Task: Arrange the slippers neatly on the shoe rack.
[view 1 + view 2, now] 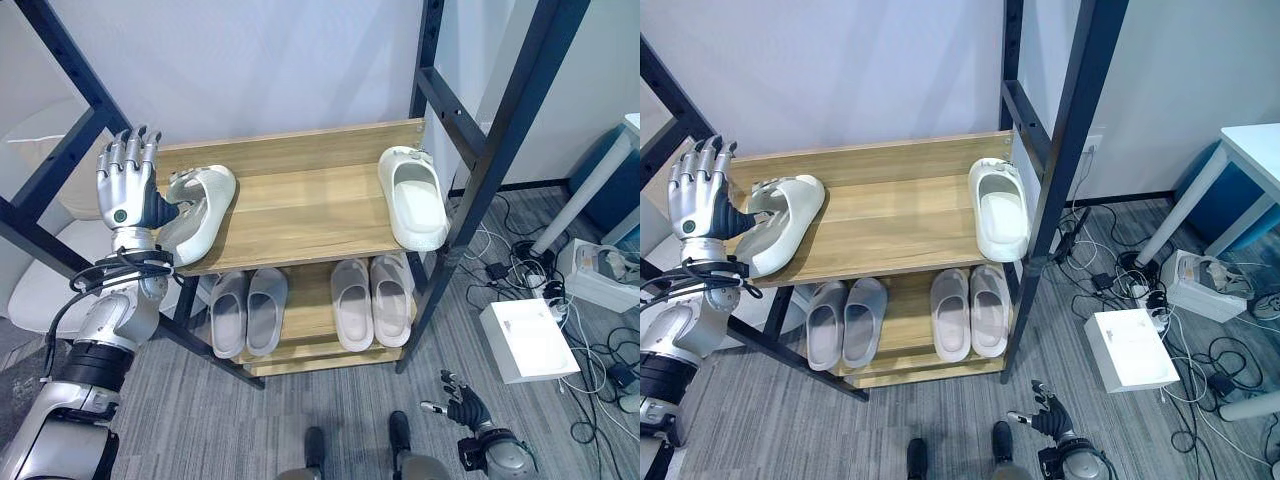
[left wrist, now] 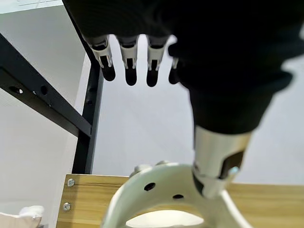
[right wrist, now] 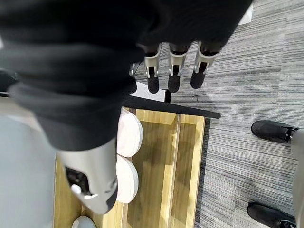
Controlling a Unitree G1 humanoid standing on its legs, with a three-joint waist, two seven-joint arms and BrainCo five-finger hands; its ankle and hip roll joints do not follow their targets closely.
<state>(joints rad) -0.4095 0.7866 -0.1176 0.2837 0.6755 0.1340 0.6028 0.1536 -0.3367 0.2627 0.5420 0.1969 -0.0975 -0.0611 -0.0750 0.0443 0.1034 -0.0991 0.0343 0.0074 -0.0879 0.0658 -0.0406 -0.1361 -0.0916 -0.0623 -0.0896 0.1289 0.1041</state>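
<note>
The floor [image 1: 300, 420] is grey carpet with thin stripes, and the wall [image 1: 260, 60] behind is plain white. A wooden shoe rack [image 1: 300, 205] with two shelves stands inside a black metal frame [image 1: 480, 150]. Off past the rack, a white box [image 1: 527, 340] lies on the carpet among many loose wires [image 1: 600, 370], near a white table leg [image 1: 585, 195]. No writing on anything is big enough to read.

On the top shelf there are two white slippers, well apart. The slipper on the left [image 1: 200, 210] lies tilted at the shelf's end, with its heel hanging over the front edge. The left hand [image 1: 128, 180] is right beside it. Its fingers [image 2: 129, 64] point straight up, spread out, and the thumb [image 2: 216, 166] reaches over and touches the slipper's strap. The fingers are not curled around the slipper, so the hand is open. The other white slipper [image 1: 413, 197] lies straight at the far end of the shelf, away from those fingers.

On the lower shelf, two pairs sit side by side: a grey pair [image 1: 248, 310] and a beige pair [image 1: 372, 300], toes pointing in.

The right hand [image 1: 465, 405] hangs low over the carpet, far from the rack, with its fingers [image 3: 173, 71] loose and straight, holding nothing.
</note>
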